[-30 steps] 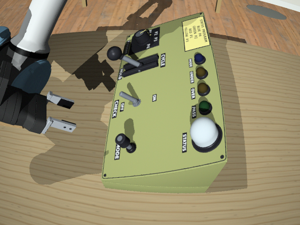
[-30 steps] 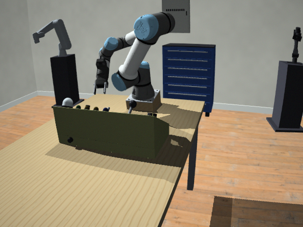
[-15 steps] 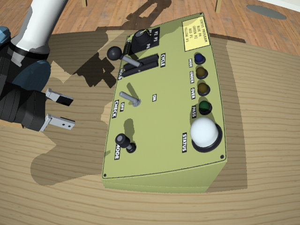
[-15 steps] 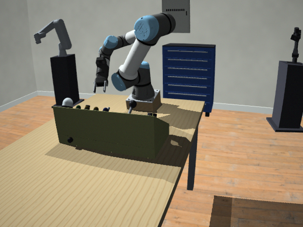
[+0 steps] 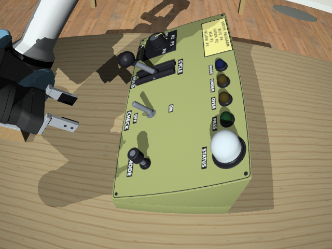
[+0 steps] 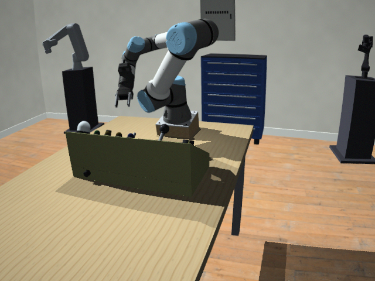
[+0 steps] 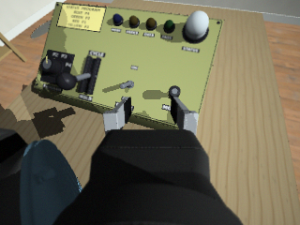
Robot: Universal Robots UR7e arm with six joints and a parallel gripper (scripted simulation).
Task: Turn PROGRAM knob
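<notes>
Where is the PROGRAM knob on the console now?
In the top view, the black knob sits at the console's far left corner, just beyond the ball-handled lever.

PROGRAM knob nearly hidden behind the console (exterior view), its pointer setting too small to tell

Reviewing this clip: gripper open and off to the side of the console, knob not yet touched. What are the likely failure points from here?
1. The ball-topped CYCLE/HOLD lever leans out right beside the PROGRAM knob; the open gripper may well bump it while closing in.
2. The console stands loose, so an off-centre grip or sideways push on the knob may slide or tip it.
3. P4 sits close to P3 on the dial, so stopping at the wrong mark seems possible.
</notes>
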